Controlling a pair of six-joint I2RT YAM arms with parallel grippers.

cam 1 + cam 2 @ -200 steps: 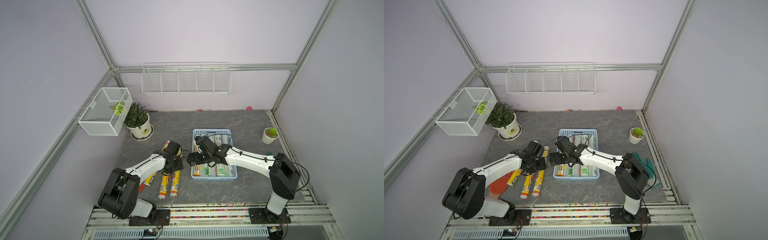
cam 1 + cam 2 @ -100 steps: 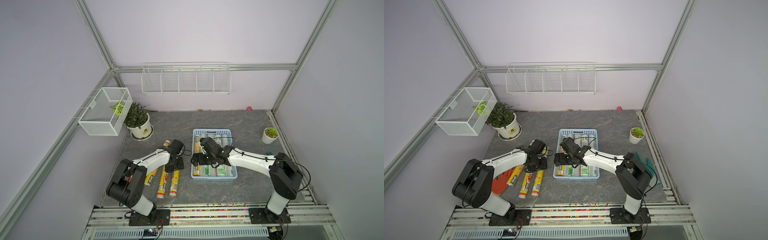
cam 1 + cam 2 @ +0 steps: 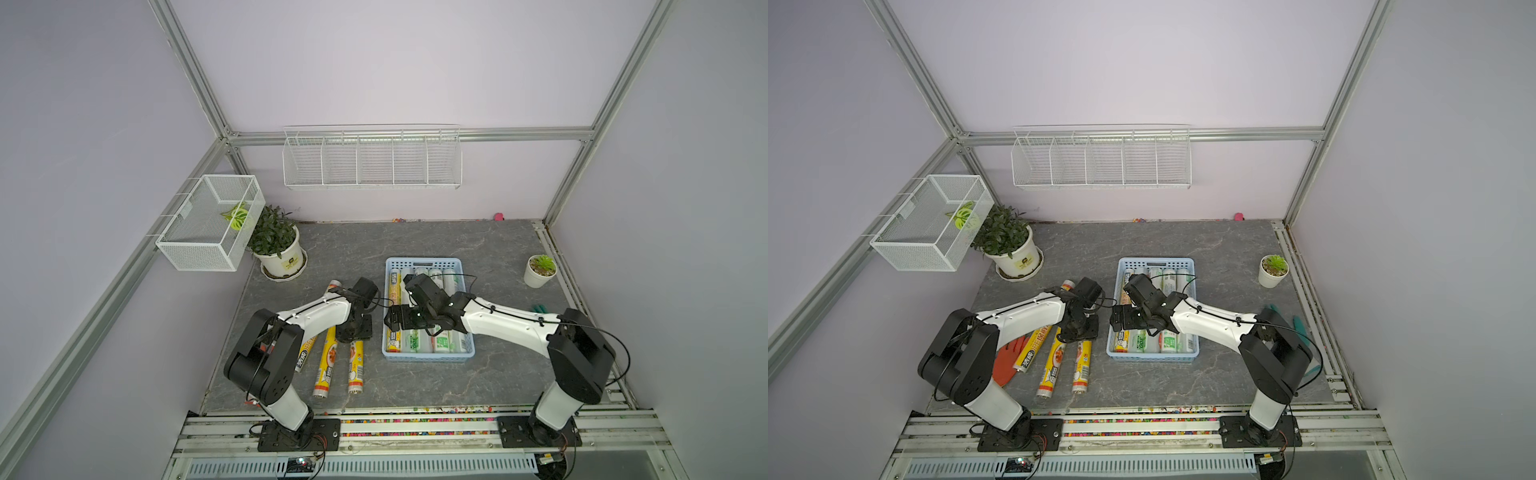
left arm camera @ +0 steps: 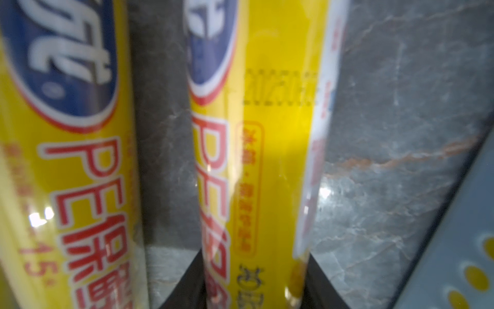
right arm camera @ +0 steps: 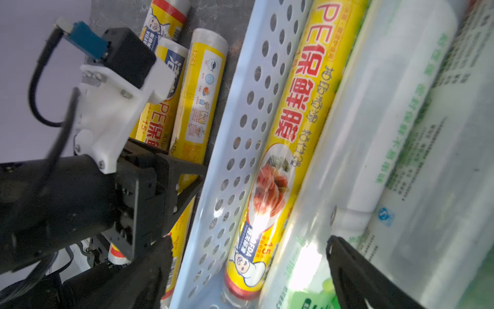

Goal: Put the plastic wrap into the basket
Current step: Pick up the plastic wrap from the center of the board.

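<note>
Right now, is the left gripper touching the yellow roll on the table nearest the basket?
Touching. The left wrist view shows the left gripper closed around the yellow roll, its black fingers pressed against both sides with no gap visible.
</note>
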